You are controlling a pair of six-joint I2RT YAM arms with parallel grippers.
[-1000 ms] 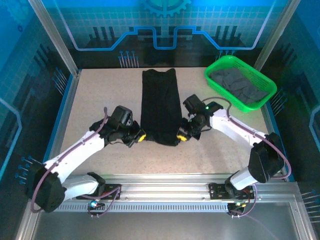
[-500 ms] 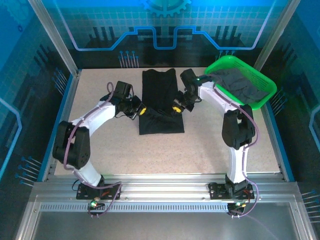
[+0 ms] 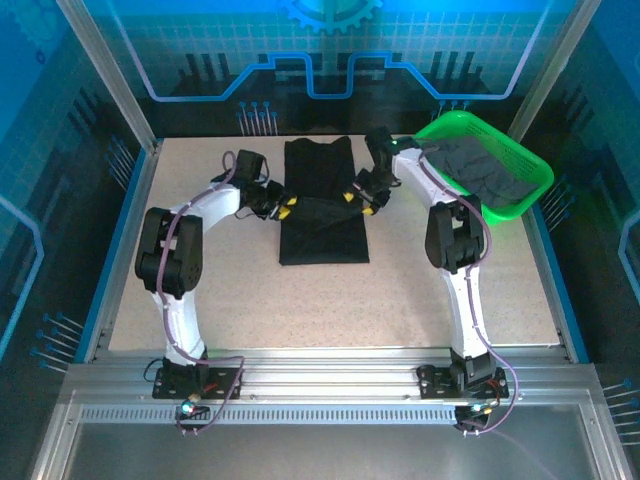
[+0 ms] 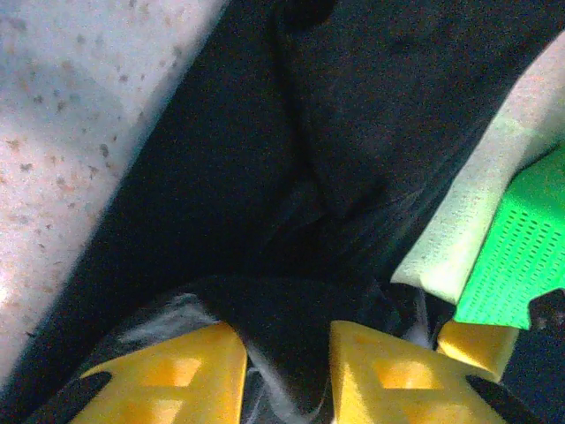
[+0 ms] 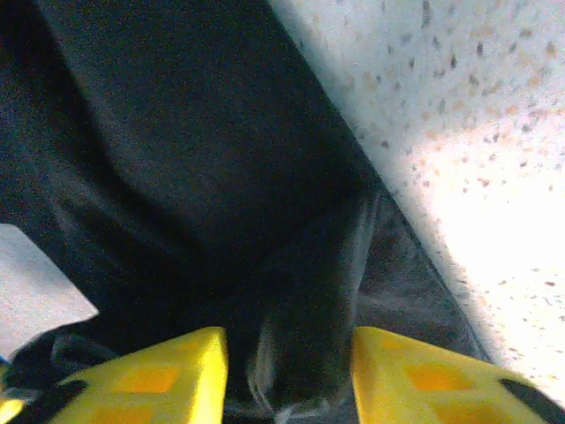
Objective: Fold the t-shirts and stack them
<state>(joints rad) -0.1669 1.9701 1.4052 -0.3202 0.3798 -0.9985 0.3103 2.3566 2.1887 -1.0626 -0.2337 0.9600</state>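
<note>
A robotics lab cell: a speckled beige worktop [image 3: 420,290] is fenced by silver aluminium frame posts [image 3: 110,70] and blue gear-printed wall panels [image 3: 330,50], with two white robot arms [image 3: 178,320] bolted to a slotted metal rail [image 3: 330,385].

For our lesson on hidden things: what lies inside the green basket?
Inside the green basket lies crumpled dark grey cloth, likely shirts. It covers most of the basket's floor, so how many pieces there are, and anything beneath them, cannot be seen.

Arms bent — left end effector [image 3: 284,207], right end effector [image 3: 353,197] clamped.
</note>
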